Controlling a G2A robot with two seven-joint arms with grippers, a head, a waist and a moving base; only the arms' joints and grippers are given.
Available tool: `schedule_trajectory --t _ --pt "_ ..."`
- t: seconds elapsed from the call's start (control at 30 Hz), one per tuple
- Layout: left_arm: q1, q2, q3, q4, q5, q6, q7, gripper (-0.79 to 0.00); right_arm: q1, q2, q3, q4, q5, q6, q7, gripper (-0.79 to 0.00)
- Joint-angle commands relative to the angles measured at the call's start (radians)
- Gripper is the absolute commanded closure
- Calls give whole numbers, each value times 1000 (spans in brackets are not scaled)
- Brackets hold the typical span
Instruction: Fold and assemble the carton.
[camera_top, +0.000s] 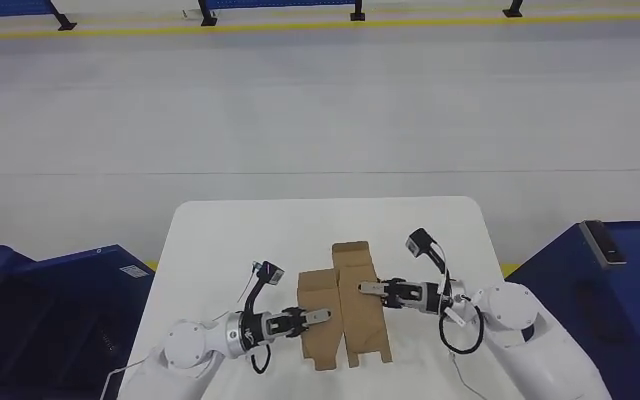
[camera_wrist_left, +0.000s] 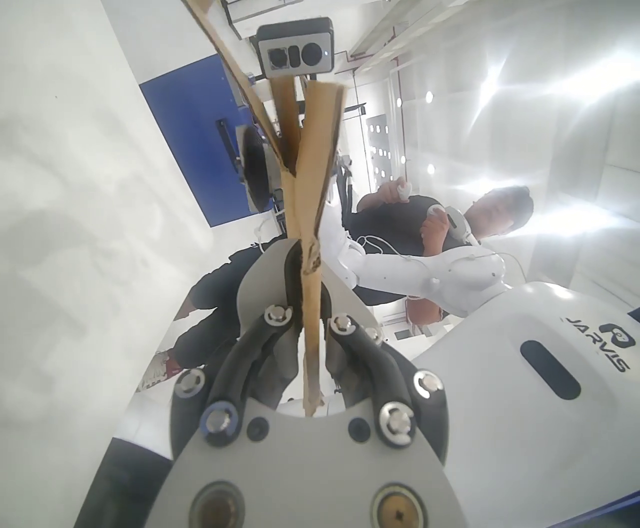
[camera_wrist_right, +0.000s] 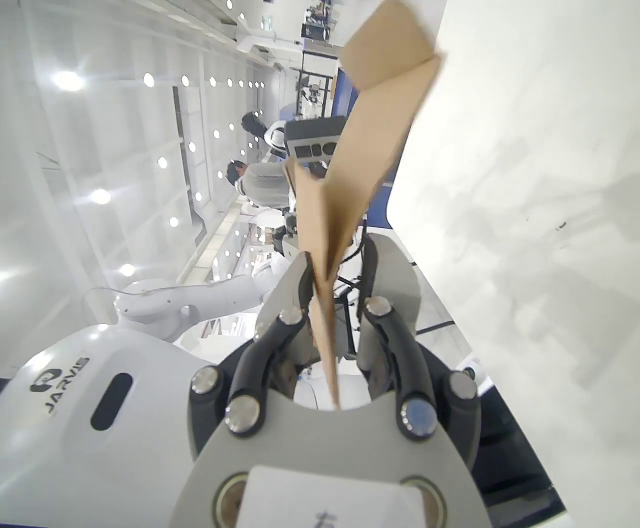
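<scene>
A flat brown carton (camera_top: 345, 305) is held just above the white table (camera_top: 220, 250), its flaps partly spread. From the near left, my left gripper (camera_top: 318, 317) is shut on the carton's edge. In the left wrist view the cardboard (camera_wrist_left: 310, 210) runs edge-on between the pinching fingers (camera_wrist_left: 270, 285). My right gripper (camera_top: 368, 290) comes in from the right side. In the right wrist view its fingers (camera_wrist_right: 395, 270) straddle the folded carton (camera_wrist_right: 345, 190). One finger touches the cardboard and a gap shows beside the other.
Blue bins stand beside the table at the left (camera_top: 60, 300) and right (camera_top: 580, 290). The far edge of the table (camera_top: 320, 225) is bare. Beyond it lies grey floor with a yellow line (camera_top: 320, 25).
</scene>
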Motion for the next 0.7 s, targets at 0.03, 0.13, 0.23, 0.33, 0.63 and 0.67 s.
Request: schedule_trajectory --t 0.03,0.13,0.23,0.33,0.63,0.67 --pt "3 2 -4 0 -1 -9 -12 0 20 -2 21 49 99 18 27 -730" --pt "5 4 3 -4 12 -32 -47 0 36 -4 26 75 148 27 52 -388" --pt "7 6 12 -10 38 -63 -72 0 49 -7 18 88 156 28 59 -302" --pt "10 8 18 -18 52 -91 -86 0 57 -11 2 91 150 28 58 0" --pt "5 10 23 -14 95 -98 -48 0 77 -18 -25 99 118 26 74 0" --pt "4 11 23 -12 98 -98 -45 0 79 -18 -25 99 114 26 76 0"
